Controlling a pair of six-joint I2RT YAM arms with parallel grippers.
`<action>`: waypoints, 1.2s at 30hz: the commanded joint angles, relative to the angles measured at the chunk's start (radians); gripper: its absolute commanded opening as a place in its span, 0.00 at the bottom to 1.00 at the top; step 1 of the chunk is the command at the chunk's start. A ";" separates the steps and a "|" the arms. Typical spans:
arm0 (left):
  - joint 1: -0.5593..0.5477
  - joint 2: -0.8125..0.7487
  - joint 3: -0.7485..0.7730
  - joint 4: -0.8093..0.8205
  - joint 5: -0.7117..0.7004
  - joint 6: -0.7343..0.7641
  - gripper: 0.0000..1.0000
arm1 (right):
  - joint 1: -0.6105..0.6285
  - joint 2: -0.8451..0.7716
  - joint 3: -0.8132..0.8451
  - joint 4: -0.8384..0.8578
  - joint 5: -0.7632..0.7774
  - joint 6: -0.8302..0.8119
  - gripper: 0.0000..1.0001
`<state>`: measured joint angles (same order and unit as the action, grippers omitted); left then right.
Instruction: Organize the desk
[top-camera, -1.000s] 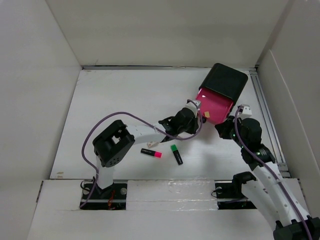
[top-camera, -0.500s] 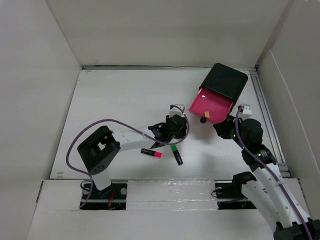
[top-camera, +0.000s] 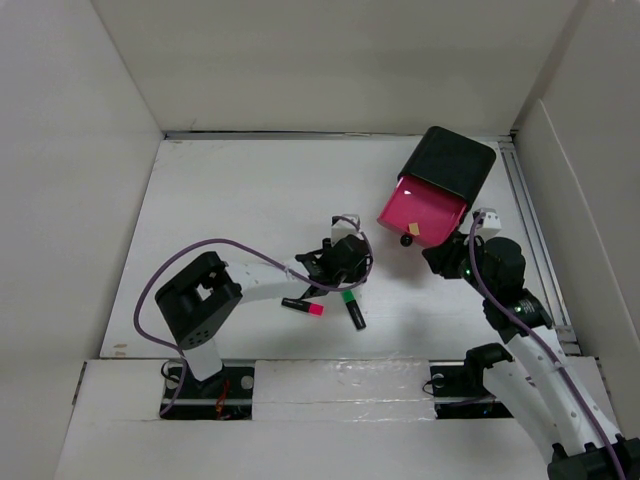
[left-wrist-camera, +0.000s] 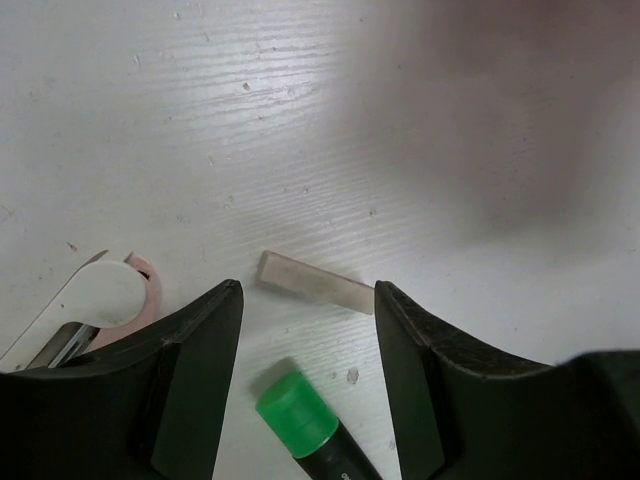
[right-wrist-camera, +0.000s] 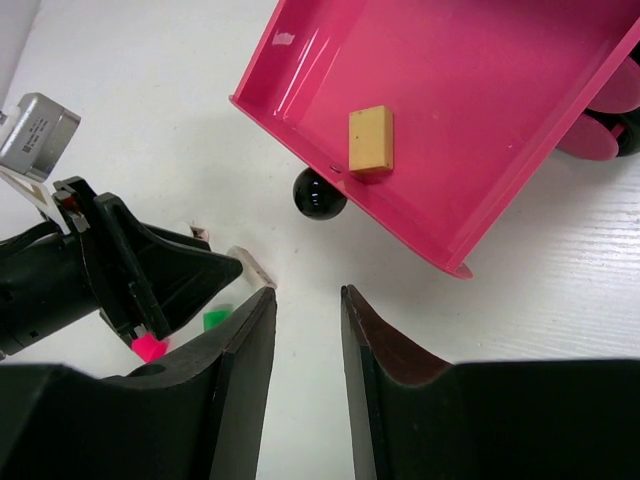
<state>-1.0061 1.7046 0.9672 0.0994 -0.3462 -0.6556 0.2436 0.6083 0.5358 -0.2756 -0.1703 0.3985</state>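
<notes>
The worktop fills the floor of the white-walled cell. At its far right sits a black box with a pink drawer pulled out towards the arms. A tan block lies in the drawer near the front wall, just behind the black knob.

The left hand is low over the middle of the worktop with its fingers apart and nothing clamped. A small white strip lies flat across the gap just past the tips. A green-capped marker lies just beside it, its cap between the fingers in the left wrist view. A pink-capped marker lies a little to the left of the green one.

The right hand hangs in front of the drawer, fingers slightly apart and empty.
</notes>
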 joint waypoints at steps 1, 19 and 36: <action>0.000 -0.019 -0.008 -0.012 0.018 -0.032 0.51 | 0.006 -0.004 0.026 0.065 -0.021 -0.010 0.38; -0.009 0.099 0.076 -0.010 -0.004 -0.045 0.51 | 0.006 0.005 -0.005 0.107 -0.092 -0.007 0.39; -0.009 0.171 0.104 -0.041 -0.074 -0.029 0.07 | 0.006 0.045 0.000 0.138 -0.130 -0.010 0.39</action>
<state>-1.0088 1.8557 1.0668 0.0929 -0.3939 -0.6895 0.2436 0.6502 0.5255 -0.2050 -0.2790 0.3958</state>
